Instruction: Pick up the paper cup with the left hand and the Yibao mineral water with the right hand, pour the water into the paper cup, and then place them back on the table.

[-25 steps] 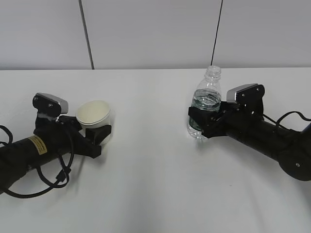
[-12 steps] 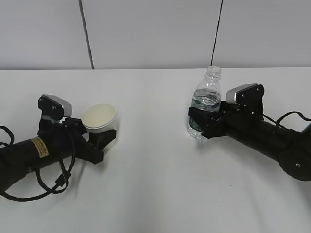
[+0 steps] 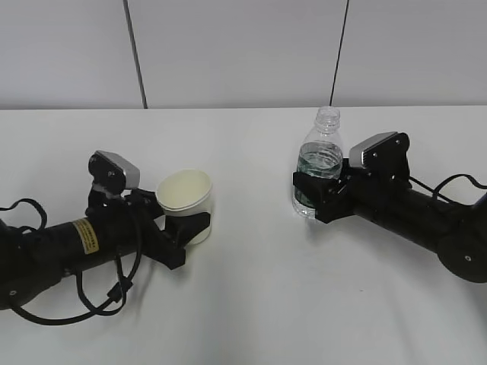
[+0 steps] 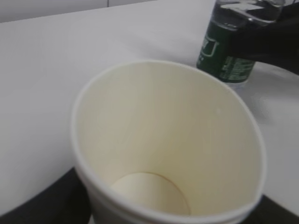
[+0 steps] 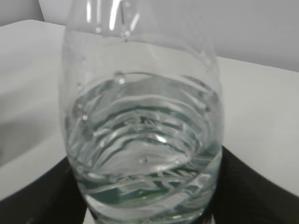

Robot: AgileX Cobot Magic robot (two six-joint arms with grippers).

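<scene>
The white paper cup (image 3: 185, 193) is held in my left gripper (image 3: 188, 226), which is shut on its lower part; the cup leans slightly and is empty, its cream inside filling the left wrist view (image 4: 163, 140). My right gripper (image 3: 313, 195) is shut on the Yibao mineral water bottle (image 3: 318, 163), clear, uncapped, with a dark green label. In the right wrist view the bottle (image 5: 142, 135) fills the frame, with water (image 5: 140, 154) sloshing inside. The bottle also shows at the top right of the left wrist view (image 4: 231, 44).
The white table (image 3: 251, 304) stretches around both arms. A grey panelled wall (image 3: 228, 53) stands behind the far edge. Black cables trail from the left arm (image 3: 68, 304) and the right arm (image 3: 449, 182).
My left arm has moved right toward the middle, carrying the cup with it. The bottle in my right gripper has barely moved.
</scene>
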